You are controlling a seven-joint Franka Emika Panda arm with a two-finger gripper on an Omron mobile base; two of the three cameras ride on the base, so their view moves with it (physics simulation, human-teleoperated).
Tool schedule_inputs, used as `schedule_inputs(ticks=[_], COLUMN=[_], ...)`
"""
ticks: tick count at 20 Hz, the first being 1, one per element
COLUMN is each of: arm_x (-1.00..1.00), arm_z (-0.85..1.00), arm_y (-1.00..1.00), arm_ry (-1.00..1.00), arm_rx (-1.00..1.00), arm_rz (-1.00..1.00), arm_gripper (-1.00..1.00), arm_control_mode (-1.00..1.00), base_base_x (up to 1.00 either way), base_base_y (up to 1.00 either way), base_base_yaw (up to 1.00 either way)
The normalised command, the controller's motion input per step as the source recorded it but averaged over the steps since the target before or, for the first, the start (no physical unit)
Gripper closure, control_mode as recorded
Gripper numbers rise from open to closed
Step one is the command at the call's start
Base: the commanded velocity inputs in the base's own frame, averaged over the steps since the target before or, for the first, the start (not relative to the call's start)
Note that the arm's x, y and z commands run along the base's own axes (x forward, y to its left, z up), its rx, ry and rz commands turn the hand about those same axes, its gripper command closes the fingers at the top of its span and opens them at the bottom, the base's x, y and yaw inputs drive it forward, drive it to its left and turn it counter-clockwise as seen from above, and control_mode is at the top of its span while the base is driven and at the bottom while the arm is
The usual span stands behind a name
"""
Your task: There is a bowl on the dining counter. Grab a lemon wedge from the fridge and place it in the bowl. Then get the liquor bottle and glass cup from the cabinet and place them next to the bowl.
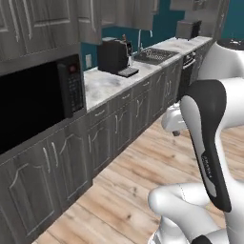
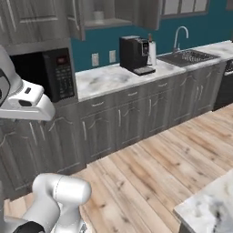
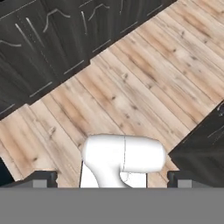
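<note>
Dining counter (image 2: 205, 209), the white-and-grey marble slab w/ tan veins, pokes in at the lower right of the right base view, no bowl on that bit. Grey wood-grain cupboards (image 2: 132, 113) run opposite. Gripper (image 3: 112, 181) aims at the plank floor (image 3: 131, 87) — fingers spread wide, holding nothing, prob just carried folded for driving.

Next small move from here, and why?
Probably drive the base on in search of the fridge. The open claw holds nothing and points at bare wood floor; ahead stand a microwave, coffee machine and sink. A corner of the dining counter lies beside the base.
</note>
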Motion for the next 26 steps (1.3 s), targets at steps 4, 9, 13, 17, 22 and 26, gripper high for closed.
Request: schedule_inputs(ticks=[4,9,13,17,22,26], arm_x=[0.00,0.00,0.00,0.00,0.00,0.00], arm_z=[0.00,0.00,0.00,0.00,0.00,0.00], arm_y=[0.00,0.00,0.00,0.00,0.00,0.00], arm_ry=[0.00,0.00,0.00,0.00,0.00,0.00], arm_rx=[0.00,0.00,0.00,0.00,0.00,0.00], arm_rz=[0.00,0.00,0.00,0.00,0.00,0.00], arm_gripper=[-1.00,-1.00,-1.00,-1.00,-1.00,-1.00], arm_control_mode=[1.00,1.00,1.00,1.00,1.00,1.00], base_base_x=[1.00,0.97,1.00,1.00,1.00,1.00], base_base_y=[0.37,0.15,0.00,-0.01,0.00,0.00], base_base_yaw=[-0.39,-0.37,-0.25,-0.13,-0.02,0.02])
